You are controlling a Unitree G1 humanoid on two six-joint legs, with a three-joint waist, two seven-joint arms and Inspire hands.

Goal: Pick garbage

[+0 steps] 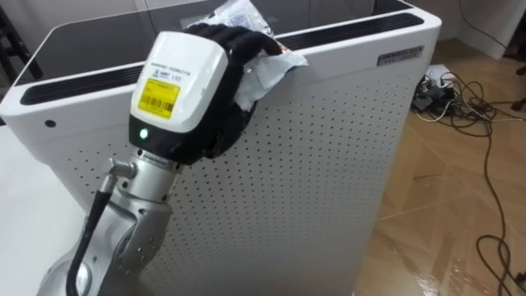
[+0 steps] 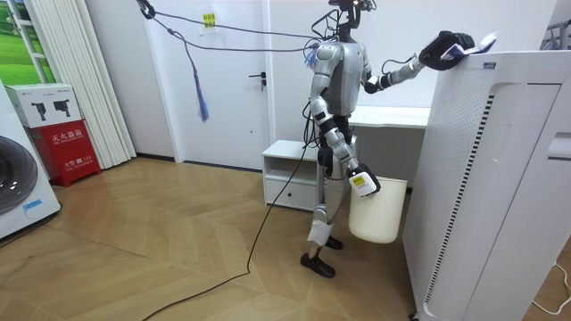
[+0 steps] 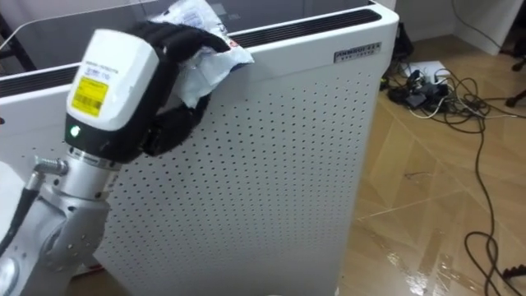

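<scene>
Where the white appliance (image 1: 329,181) lies under the left hand (image 1: 197,86), a crumpled wrapper (image 1: 267,70) (white, with some print) is being clamped at the top edge by the closing fingers (image 1: 238,41).

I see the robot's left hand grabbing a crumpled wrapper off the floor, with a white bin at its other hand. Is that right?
Not quite: the crumpled wrapper is not on the floor. The left hand closes on it at the top edge of the tall white perforated cabinet, as the left eye view shows. The white bin is indeed at the right hand.
</scene>
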